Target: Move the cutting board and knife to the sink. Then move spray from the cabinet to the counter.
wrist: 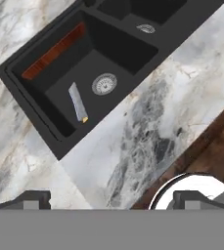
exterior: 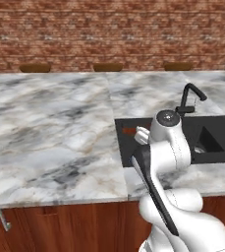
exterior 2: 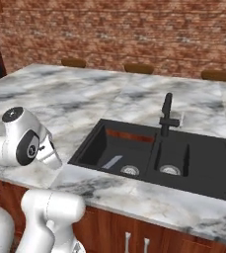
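Now, eyes on the black double sink (wrist: 59, 146), sunk into the marble tabletop (exterior: 50, 128). In its larger basin the cutting board (wrist: 55, 51) stands on edge against the far wall, showing as a reddish-brown strip with darker ends. From the right base view that same strip runs along the basin's back wall. On the floor of that basin lies the knife (wrist: 78, 102), a pale grey blade with a small yellowish end, flat and just beside the round silver drain (wrist: 104, 84), not touching it. The smaller basin sits next door with its own drain (exterior 2: 170, 170). A black faucet (exterior 2: 167, 115) rises upright behind the divider between the two basins.

The pincer (wrist: 111, 197) hangs above the tabletop's front edge, on the near side of the sink, its fingers (wrist: 33, 199) spread wide with nothing between them.

Around the sink, a marble band runs between its near rim and the tabletop's front edge, where reddish-brown drawer fronts (exterior 2: 134, 232) drop away. Left of the sink, a broad stretch of marble lies bare. Beyond the tabletop, a brick wall (exterior: 109, 34).
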